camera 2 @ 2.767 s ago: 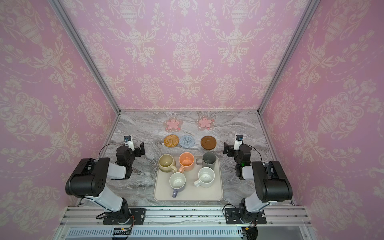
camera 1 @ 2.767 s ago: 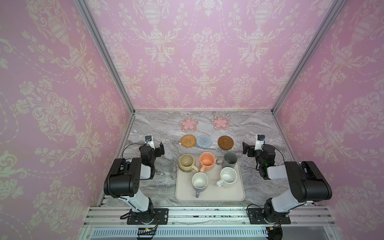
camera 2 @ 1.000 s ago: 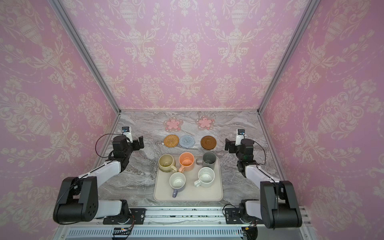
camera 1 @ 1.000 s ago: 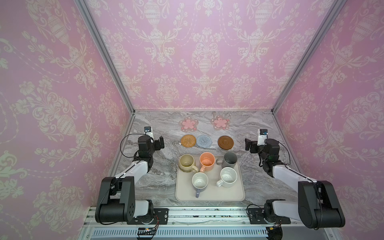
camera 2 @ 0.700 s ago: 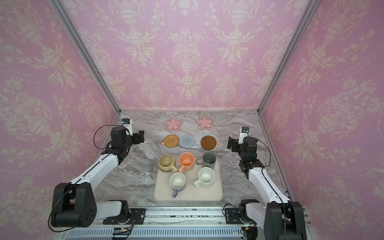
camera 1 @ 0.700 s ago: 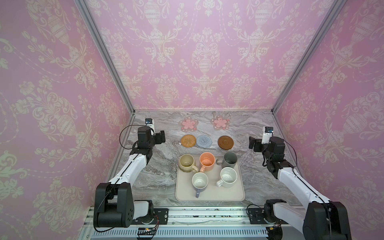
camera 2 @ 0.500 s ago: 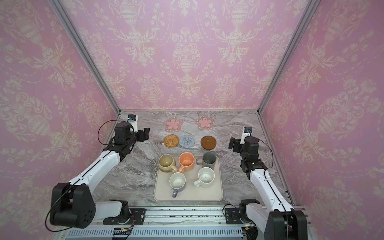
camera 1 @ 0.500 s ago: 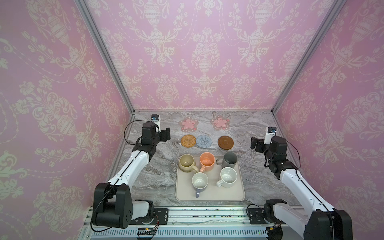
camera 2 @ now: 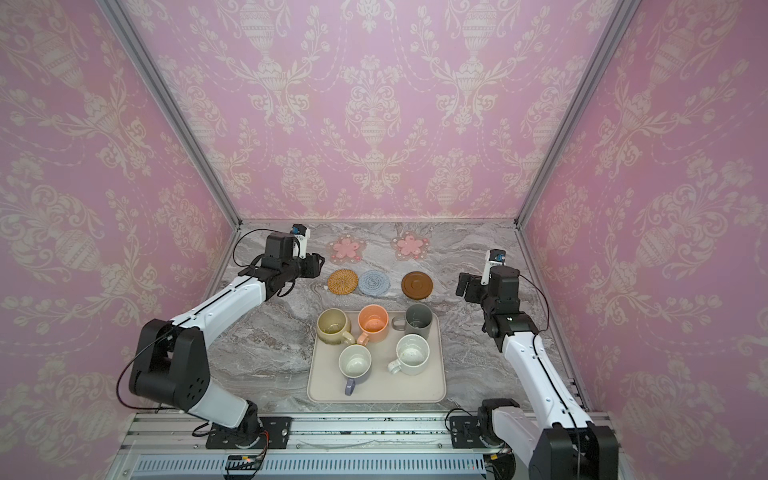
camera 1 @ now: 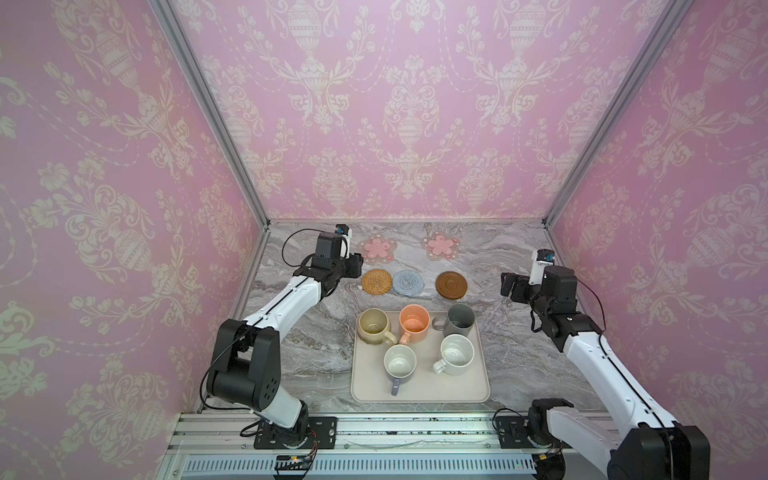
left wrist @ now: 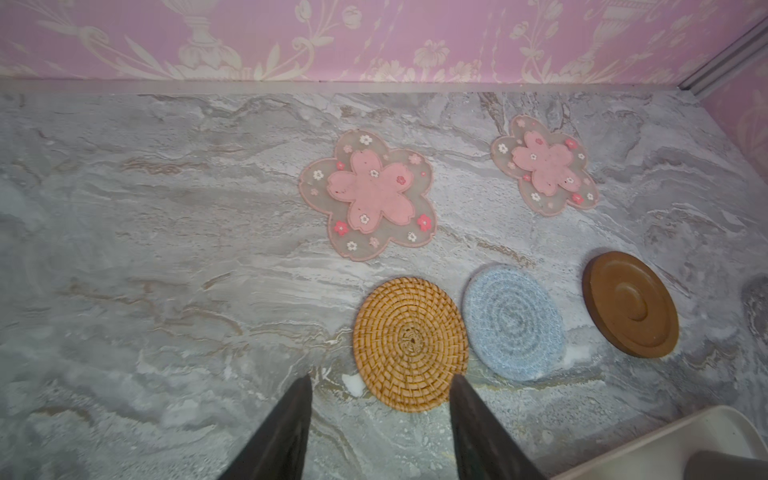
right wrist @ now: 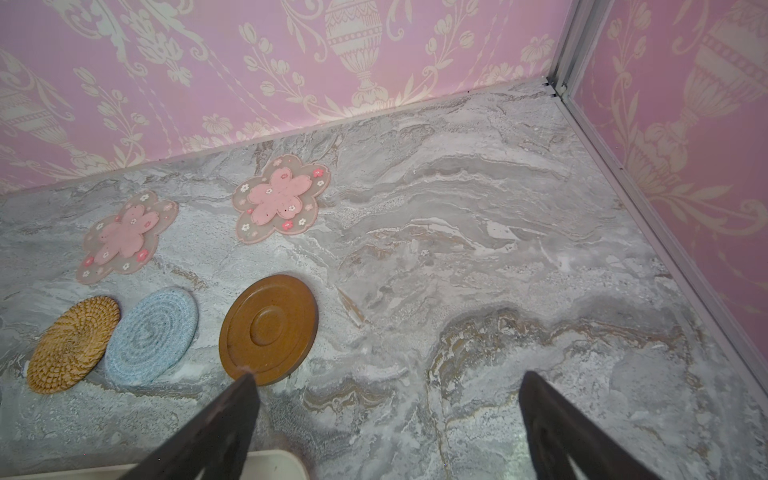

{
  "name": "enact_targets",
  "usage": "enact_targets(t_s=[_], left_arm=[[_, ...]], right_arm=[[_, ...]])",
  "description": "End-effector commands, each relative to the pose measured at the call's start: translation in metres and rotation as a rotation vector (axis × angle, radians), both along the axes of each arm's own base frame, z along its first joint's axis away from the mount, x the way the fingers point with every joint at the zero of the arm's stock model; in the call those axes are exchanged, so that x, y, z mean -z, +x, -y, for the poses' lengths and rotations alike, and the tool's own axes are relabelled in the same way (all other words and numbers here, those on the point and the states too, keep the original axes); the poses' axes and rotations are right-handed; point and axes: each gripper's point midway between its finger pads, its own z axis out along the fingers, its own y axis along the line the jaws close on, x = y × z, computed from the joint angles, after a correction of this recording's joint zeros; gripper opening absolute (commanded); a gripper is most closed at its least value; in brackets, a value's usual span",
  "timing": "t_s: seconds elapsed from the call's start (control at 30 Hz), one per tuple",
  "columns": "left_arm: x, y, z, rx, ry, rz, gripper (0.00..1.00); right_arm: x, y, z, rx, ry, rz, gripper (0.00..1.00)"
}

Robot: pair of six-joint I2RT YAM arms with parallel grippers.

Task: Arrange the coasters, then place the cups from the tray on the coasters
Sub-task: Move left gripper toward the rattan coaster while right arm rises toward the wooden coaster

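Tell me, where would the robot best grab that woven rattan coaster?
Probably its thin rim on the side facing the left gripper, coming down from above. The rattan coaster lies flat on the marble table, and the blue knitted coaster crowds its opposite side.

Marble tabletop [camera 1: 309,357] with coasters [camera 1: 377,281], tray [camera 1: 440,390]

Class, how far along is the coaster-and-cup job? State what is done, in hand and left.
Done: nothing clearly; two flower coasters, the rattan coaster close against the blue coaster, and the wooden coaster lie on the table. In hand: the left gripper, open and empty, hovers beside the rattan coaster; the right gripper, open, hangs right of the wooden coaster. Left: five cups stand on the tray.
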Motion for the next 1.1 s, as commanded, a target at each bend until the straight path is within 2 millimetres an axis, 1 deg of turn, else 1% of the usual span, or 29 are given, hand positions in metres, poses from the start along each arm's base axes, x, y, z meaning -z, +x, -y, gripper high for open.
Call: enact_targets(t_s=[0.0, 0.07, 0.17, 0.3, 0.4, 0.5, 0.57, 0.6, 0.67, 0.87, 1.07], left_arm=[[0.006, -0.008, 0.031, 0.081, -0.014, -0.08, 0.53], [0.011, -0.008, 0.041, 0.097, 0.016, -0.095, 0.53], [0.017, -0.007, 0.052, 0.107, 0.011, -0.116, 0.51], [0.028, -0.004, 0.057, 0.075, -0.01, -0.164, 0.48], [0.04, -0.004, 0.06, 0.062, -0.026, -0.21, 0.43], [0.05, -0.006, 0.068, 0.076, -0.057, -0.254, 0.39], [0.058, -0.006, 0.073, 0.079, -0.065, -0.276, 0.32], [0.061, -0.005, 0.074, 0.076, -0.068, -0.288, 0.29], [0.071, -0.003, 0.075, 0.063, -0.07, -0.317, 0.26], [0.089, 0.004, 0.074, 0.016, -0.059, -0.37, 0.25], [0.107, 0.003, 0.067, -0.004, -0.013, -0.425, 0.23]], right_arm=[[0.001, 0.002, -0.005, 0.006, 0.037, -0.027, 0.98], [0.002, 0.003, -0.008, -0.002, 0.045, -0.029, 0.98], [0.003, 0.004, -0.011, -0.015, 0.044, -0.038, 0.98], [0.006, 0.003, -0.011, -0.02, 0.027, -0.059, 0.98], [0.008, 0.001, -0.011, -0.02, 0.018, -0.074, 0.98], [0.01, 0.0, -0.011, -0.018, 0.016, -0.084, 0.98], [0.013, -0.001, -0.011, -0.017, 0.018, -0.09, 0.98], [0.014, -0.001, -0.011, -0.015, 0.02, -0.093, 0.98], [0.014, 0.0, -0.012, -0.016, 0.023, -0.095, 0.98], [0.01, 0.0, -0.014, -0.028, 0.017, -0.097, 0.98], [0.011, -0.001, -0.014, -0.029, 0.018, -0.1, 0.98]])
